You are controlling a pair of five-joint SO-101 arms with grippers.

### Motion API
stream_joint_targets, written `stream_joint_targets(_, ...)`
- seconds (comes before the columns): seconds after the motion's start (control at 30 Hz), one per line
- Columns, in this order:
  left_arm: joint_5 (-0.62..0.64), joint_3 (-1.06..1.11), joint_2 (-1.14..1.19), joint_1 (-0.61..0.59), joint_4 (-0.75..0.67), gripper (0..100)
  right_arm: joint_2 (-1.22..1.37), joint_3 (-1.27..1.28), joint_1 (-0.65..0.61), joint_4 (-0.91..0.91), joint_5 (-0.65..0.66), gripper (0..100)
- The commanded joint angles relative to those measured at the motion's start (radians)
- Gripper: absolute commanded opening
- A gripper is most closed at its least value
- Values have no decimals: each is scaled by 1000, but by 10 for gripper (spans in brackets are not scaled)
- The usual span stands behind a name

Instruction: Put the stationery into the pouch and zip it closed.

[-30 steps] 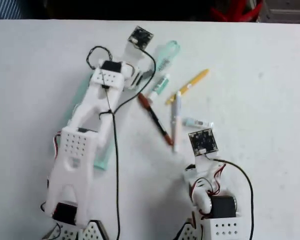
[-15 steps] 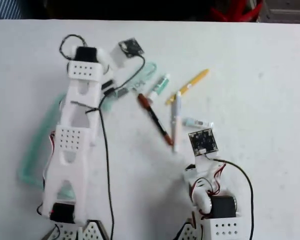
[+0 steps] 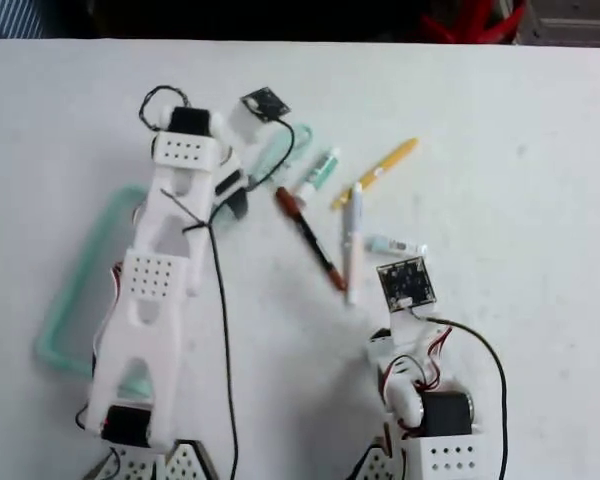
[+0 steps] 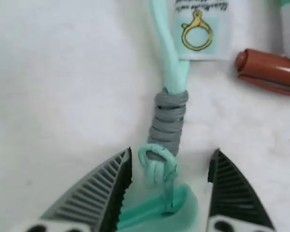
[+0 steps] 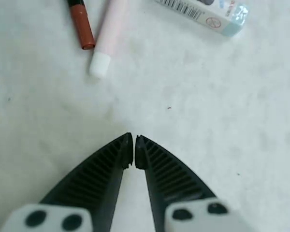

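High view and both wrist views. The teal pouch (image 3: 80, 270) lies flat on the white tabletop (image 3: 520, 120), partly covered by the left arm, which stretches along it. The left gripper (image 4: 171, 154) is at the pouch's far end, fingers apart on either side of the teal pull cord (image 4: 168, 118) with its grey wrapping; neither finger presses on the cord. The stationery lies loose just beside that end: a teal-capped tube (image 3: 318, 170), a yellow pen (image 3: 375, 172), a brown pen (image 3: 305, 235), a white pen (image 3: 352, 240) and a small box (image 3: 395, 245). The right gripper (image 5: 134, 137) hangs over bare tabletop near the pens' tips, fingers together with nothing between them
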Motion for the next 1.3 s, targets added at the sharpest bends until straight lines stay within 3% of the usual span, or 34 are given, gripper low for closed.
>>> stream_joint_targets(0.0,-3,-6,4,21,-14,244,-5,9,2,4,-2,21)
stream_joint_targets(0.17,-169,-14,4,91,46,24,-5,9,2,4,-2,21)
stream_joint_targets(0.27,-199,-17,-1,105,43,37,-5,9,2,4,-2,21)
stream_joint_targets(0.37,-132,-91,-31,105,32,24,-5,9,2,4,-2,21)
stream_joint_targets(0.47,29,-255,-88,93,32,23,-5,9,2,4,-2,21)
stream_joint_targets(0.6,170,-239,-262,101,-9,23,-5,9,2,4,-2,21)
stream_joint_targets(1.03,230,-253,-872,274,58,22,-5,9,-1,4,-9,21)
stream_joint_targets(1.27,310,-252,-1043,271,72,22,-5,9,-1,-1,-9,21)
